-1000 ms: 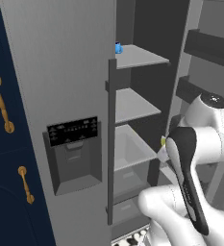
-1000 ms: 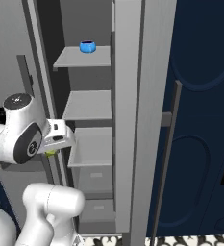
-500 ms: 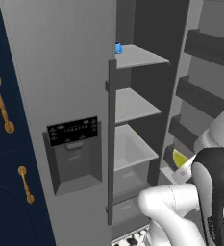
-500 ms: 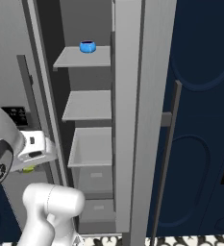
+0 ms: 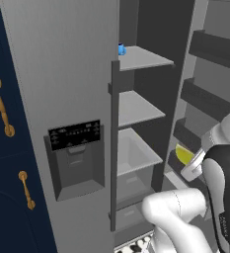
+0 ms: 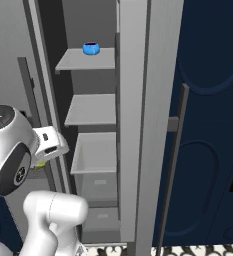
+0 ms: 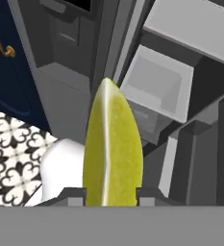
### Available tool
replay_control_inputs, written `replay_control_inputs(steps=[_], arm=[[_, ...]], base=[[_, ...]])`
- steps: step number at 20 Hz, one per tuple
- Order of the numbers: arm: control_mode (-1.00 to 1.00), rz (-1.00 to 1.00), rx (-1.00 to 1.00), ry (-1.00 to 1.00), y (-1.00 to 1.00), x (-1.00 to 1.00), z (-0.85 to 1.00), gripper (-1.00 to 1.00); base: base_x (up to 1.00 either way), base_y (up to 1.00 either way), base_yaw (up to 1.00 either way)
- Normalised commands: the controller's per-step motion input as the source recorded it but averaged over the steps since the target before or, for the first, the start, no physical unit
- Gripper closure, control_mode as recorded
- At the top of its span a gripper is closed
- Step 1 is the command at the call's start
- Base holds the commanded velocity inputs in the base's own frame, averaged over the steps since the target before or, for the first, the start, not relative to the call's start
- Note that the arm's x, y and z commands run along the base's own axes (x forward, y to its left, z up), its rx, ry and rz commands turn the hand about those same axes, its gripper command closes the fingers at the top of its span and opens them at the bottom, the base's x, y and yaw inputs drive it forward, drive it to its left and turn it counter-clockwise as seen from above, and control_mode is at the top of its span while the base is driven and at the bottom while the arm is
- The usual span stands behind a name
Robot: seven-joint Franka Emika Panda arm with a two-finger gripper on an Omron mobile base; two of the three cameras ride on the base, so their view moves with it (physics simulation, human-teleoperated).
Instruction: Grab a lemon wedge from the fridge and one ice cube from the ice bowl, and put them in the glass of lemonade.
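The lemon wedge (image 7: pixel 112 149) stands upright between my gripper's (image 7: pixel 111 193) fingertips, bright yellow with a pale edge facing the camera. In the left base view the lemon wedge (image 5: pixel 184 154) shows at the gripper (image 5: pixel 191 166), just outside the open fridge (image 5: pixel 62 74) and in front of its door bins. In the right base view the gripper (image 6: pixel 49 149) hangs left of the fridge shelves (image 6: pixel 90 110), with a sliver of the wedge (image 6: pixel 39 163) below it. The ice cube, ice bowl and glass of lemonade are out of view.
A small blue object (image 5: pixel 121 49) sits on the top shelf. A pale drawer (image 7: pixel 161 81) lies below the shelves. The open door's bins (image 5: pixel 210 99) are close on the right. Navy cabinets with brass handles (image 5: pixel 0 106) flank the fridge. Patterned floor (image 7: pixel 12 144) is below.
The hand has drawn back from the shelves toward the base with the lemon wedge in it. The arm's upper links have swung lower and to the side.
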Motion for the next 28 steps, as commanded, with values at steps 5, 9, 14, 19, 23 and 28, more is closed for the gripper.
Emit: replay_control_inputs(steps=[5,9,14,19,23,28], arm=[[-1.0,0.0,0.0,-0.1,0.0,0.28,0.0,1.0],[1.0,0.0,0.0,-0.02,0.0,0.0,0.0,1.0],[1.0,0.0,0.0,0.0,0.0,0.0,0.0,1.0],[1.0,0.0,0.0,0.0,0.0,0.0,0.0,1.0],[1.0,0.0,0.0,0.0,0.0,0.0,0.0,1.0],[1.0,0.0,0.0,0.0,0.0,0.0,0.0,1.0]], base=[[0.0,0.0,0.0],[-0.43,0.03,0.14],[-0.93,0.32,0.53],[-0.25,0.84,0.75],[0.02,0.94,0.72],[0.47,0.64,0.64]])
